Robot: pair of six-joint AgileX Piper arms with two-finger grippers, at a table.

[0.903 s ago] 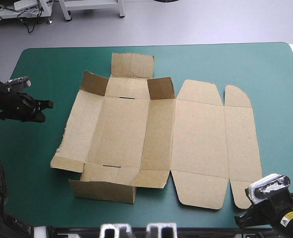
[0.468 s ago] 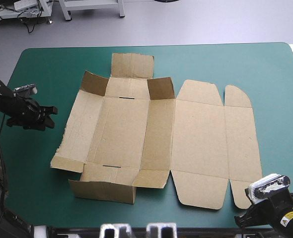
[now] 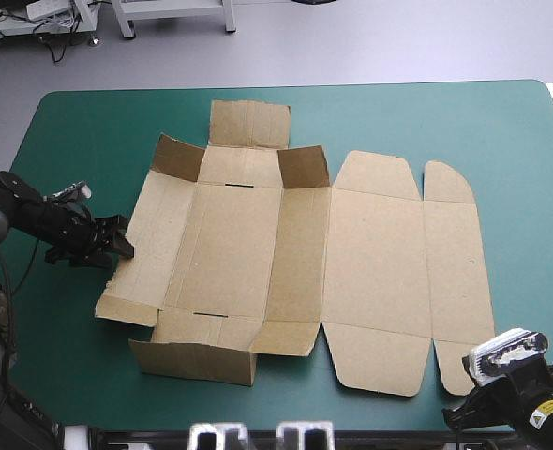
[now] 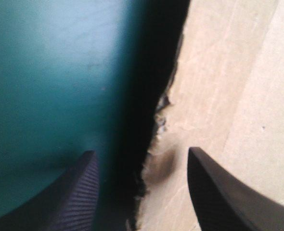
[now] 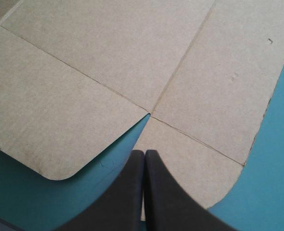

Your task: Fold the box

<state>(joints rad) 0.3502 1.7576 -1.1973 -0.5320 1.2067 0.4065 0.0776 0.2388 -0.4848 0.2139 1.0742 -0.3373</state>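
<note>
Box [image 3: 295, 262], left edge, seemingly within left gripper [image 4: 141, 151]

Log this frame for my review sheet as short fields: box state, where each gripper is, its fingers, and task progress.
box: brown board, mostly flat on the teal-green cover; two far corner flaps raised, near-left wall partly up
left gripper: fingers open, straddling the box's left edge
right gripper: fingers shut, holding nothing, at the box's near right corner
progress: side walls not yet raised or tucked
</note>
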